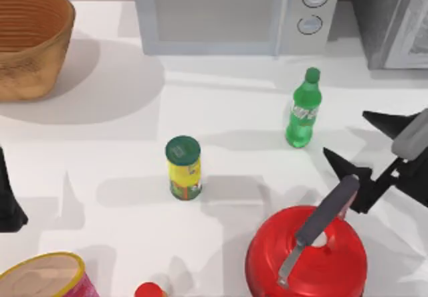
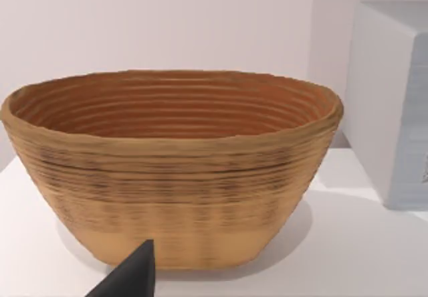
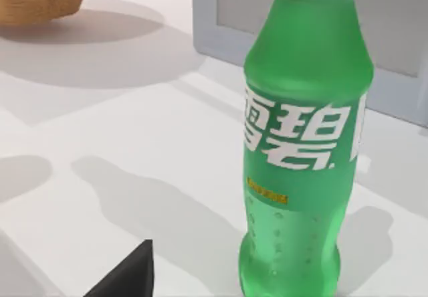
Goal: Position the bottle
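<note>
The right gripper (image 1: 358, 153) hangs with jaws spread wide and empty, just right of the bottle (image 1: 303, 110), which stands upright on the tabletop (image 1: 241, 110) before the microwave (image 1: 234, 13). I'd say: close level on the label and avoid the red pot (image 1: 306, 257). The left gripper (image 1: 10, 203) sits parked at the left edge.

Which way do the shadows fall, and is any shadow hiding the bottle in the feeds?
Top view: shadows run toward the table's left and right; the bottle stands upright and fully lit, with the right gripper to its right, jaws open. Right wrist view: the bottle's shadow lies on the table beside it, the label readable. Left wrist view: evenly lit basket.
</note>
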You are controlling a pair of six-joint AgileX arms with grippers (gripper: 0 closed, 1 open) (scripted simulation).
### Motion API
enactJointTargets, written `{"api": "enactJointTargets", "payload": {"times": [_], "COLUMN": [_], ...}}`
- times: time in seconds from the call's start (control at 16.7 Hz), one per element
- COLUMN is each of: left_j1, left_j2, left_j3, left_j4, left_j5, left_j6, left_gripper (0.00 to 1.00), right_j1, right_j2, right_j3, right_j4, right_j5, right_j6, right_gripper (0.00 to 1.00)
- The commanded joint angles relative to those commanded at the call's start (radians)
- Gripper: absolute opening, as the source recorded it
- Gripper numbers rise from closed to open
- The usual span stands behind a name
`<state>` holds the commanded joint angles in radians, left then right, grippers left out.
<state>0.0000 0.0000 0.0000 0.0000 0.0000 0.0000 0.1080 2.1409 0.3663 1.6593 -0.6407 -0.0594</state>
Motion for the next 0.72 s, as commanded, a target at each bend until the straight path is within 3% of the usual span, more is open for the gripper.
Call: {"api": "enactJointTargets", "payload": {"times": [0.36,0.72], "left_j1": [0.000,0.000], "left_j2": [0.000,0.000], "left_j3": [0.000,0.000], "left_j4": [0.000,0.000], "left_j5": [0.000,0.000], "left_j6": [0.000,0.000], "left_gripper": [1.00,1.00], "right_j1": [0.014,0.137], "right_j2": [0.009,0.093], "right_j3": [0.036,0.266], "right_j4": [-0.024,-0.163], "right_j5": [0.019,0.137], "right_j6": [0.003,0.018], "right_gripper": [1.00,1.00]}}
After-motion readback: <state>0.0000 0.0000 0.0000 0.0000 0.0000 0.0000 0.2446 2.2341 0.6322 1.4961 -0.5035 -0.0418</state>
